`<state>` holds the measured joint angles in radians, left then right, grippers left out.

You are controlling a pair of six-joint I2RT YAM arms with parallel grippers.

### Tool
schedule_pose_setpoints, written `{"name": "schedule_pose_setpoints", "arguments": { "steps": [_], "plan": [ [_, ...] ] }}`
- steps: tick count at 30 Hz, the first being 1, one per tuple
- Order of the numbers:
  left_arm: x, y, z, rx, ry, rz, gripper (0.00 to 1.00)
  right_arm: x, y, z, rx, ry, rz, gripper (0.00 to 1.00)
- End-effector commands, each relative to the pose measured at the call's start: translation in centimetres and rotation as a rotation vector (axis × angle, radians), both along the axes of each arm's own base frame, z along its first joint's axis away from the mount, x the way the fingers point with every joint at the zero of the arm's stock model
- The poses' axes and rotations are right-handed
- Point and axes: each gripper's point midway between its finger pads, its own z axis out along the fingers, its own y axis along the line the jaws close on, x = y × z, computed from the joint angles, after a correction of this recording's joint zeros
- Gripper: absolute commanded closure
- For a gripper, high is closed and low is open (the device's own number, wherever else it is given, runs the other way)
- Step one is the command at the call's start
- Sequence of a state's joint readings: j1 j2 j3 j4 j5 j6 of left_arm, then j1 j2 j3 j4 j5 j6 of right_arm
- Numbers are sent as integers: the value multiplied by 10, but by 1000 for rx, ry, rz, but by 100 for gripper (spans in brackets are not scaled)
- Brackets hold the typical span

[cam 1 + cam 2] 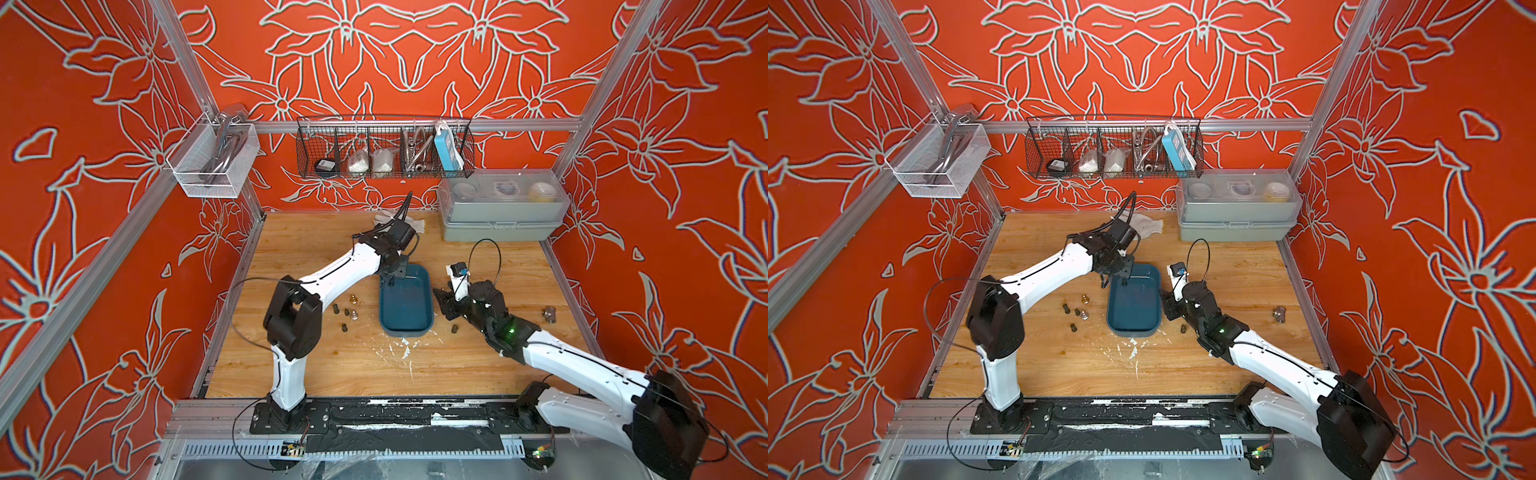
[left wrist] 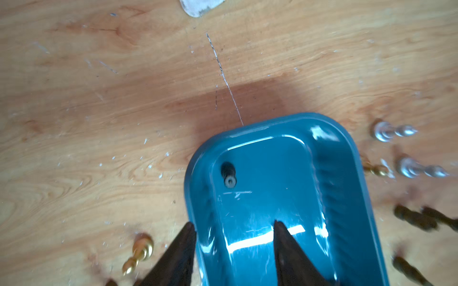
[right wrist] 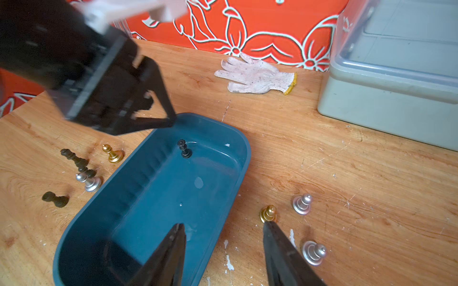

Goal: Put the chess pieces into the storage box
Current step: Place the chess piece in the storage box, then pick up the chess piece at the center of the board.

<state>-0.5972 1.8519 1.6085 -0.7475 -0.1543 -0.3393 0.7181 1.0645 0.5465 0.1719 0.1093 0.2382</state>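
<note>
Now, the left gripper (image 2: 233,222) hangs over the far end of the blue tray (image 1: 405,333), jaws apart and empty; one dark pawn (image 3: 184,149) stands upright in its far left corner. And the right gripper (image 3: 222,224), jaws spread too, hovers at the right rim; loose pawns (image 1: 353,315) dot the table (image 1: 332,365) either side.

1. You have no text, brand, number or sign here that can be read in any view.
2. The dark item (image 1: 326,166) in the wire basket (image 1: 353,139) bears a pale label, but its print is too small for you to read.
</note>
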Motion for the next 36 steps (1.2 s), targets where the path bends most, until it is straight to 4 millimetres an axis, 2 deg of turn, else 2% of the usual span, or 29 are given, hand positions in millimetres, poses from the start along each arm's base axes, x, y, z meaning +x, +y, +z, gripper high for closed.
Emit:
{"name": "schedule_pose_setpoints", "arguments": {
  "steps": [1, 4, 8, 11, 13, 19, 29, 36],
  "plan": [
    [-16, 16, 15, -86, -7, 40, 53, -4, 5, 8, 27, -6, 40, 45],
    [-38, 46, 15, -89, 10, 90, 55, -9, 12, 10, 29, -4, 87, 45],
    [-65, 82, 2, -111, 51, 160, 58, -16, 23, 12, 38, -7, 168, 45],
    [-71, 102, -14, -101, 80, 202, 60, -19, 30, 11, 45, 3, 209, 45],
    [-71, 109, -23, -95, 99, 216, 60, -21, 35, 9, 42, 10, 232, 45],
    [-58, 114, -44, -57, 142, 229, 59, -26, 45, 3, 17, 17, 290, 45],
    [-33, 117, -74, -10, 202, 243, 59, -25, 43, 2, 11, 6, 280, 45],
    [-31, 116, -97, 14, 248, 246, 62, -24, 42, 1, 5, 5, 267, 45]
  ]
}}
